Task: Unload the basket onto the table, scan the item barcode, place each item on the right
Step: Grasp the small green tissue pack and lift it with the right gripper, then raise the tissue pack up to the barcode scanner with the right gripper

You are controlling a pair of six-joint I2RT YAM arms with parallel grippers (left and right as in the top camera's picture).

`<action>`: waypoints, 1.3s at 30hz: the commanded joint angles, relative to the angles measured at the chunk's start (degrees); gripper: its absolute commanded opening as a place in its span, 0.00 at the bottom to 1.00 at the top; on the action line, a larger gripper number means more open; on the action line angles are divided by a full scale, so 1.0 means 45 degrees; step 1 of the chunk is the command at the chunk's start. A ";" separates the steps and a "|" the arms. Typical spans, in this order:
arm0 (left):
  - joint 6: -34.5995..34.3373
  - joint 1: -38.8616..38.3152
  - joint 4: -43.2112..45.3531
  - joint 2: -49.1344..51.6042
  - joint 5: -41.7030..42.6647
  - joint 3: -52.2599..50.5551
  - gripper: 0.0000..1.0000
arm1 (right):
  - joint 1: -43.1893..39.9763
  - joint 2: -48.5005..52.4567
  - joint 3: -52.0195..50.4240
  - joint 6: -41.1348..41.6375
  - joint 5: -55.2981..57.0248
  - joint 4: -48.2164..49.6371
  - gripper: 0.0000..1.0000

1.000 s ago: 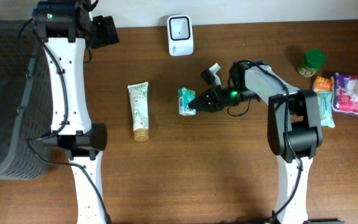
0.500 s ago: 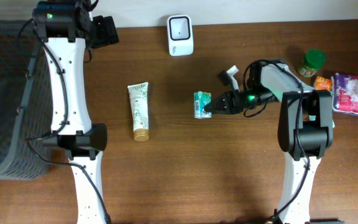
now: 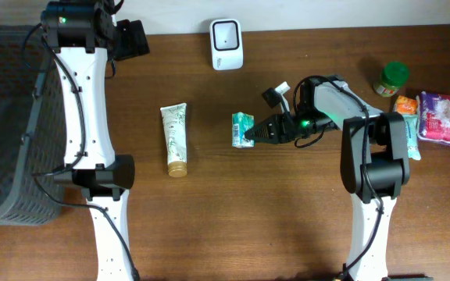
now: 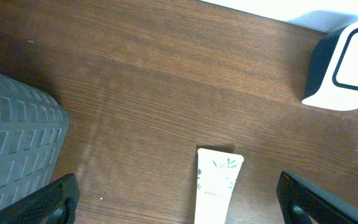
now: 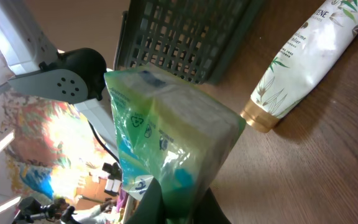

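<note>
Green packet (image 3: 243, 129) is pinched at its 3 o'clock edge by the right fingers (image 3: 259, 133), which press together on it near the middle of the counter (image 3: 233, 218). Seen from overhead, the packet's long axis runs from 12 to 6 o'clock, leaning slightly, with one short end pointing toward the far edge. It is held clear of the wood. The right wrist view shows the packet (image 5: 166, 137) standing up from the dark fingers (image 5: 146, 202), its crinkled film carrying a recycling mark.

A dark mesh basket (image 3: 2, 117) fills the 9 o'clock side of the counter. The left arm reaches along it to the far corner, and its left fingers (image 4: 55, 199) are spread wide, holding nothing, above bare wood.

A white tube (image 3: 175, 139) lies at 9 o'clock from the packet, well apart from it. Its long axis also runs from 12 to 6 o'clock, with the gold cap toward 6 o'clock.

The white scanner (image 3: 226, 33) stands at 12 o'clock from the packet, near the far edge.

At 3 o'clock a purple pack (image 3: 444, 117), an orange packet (image 3: 405, 105) and a green-lidded jar (image 3: 393, 78) sit clustered together.
</note>
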 commanded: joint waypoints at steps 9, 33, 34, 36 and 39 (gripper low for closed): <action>0.0151 0.0000 -0.0005 -0.0272 -0.0136 -0.0024 0.99 | 0.0005 0.0039 0.0753 0.0957 -0.0330 0.1243 0.04; 0.0151 0.0000 -0.0005 -0.0272 -0.0141 -0.0024 0.99 | 0.3317 0.0121 0.5469 1.1268 2.2848 1.7690 0.04; 0.0151 0.0000 -0.0005 -0.0272 -0.0141 -0.0024 0.99 | 0.3614 0.0330 0.5469 1.0637 2.3241 1.8316 0.04; 0.0151 0.0000 -0.0005 -0.0272 -0.0136 -0.0024 0.99 | 0.3939 0.1064 0.5469 1.0127 2.3571 1.9793 0.04; 0.0151 0.0000 -0.0005 -0.0272 -0.0136 -0.0024 0.99 | 0.3934 0.1666 0.5469 0.8257 2.3581 2.0478 0.04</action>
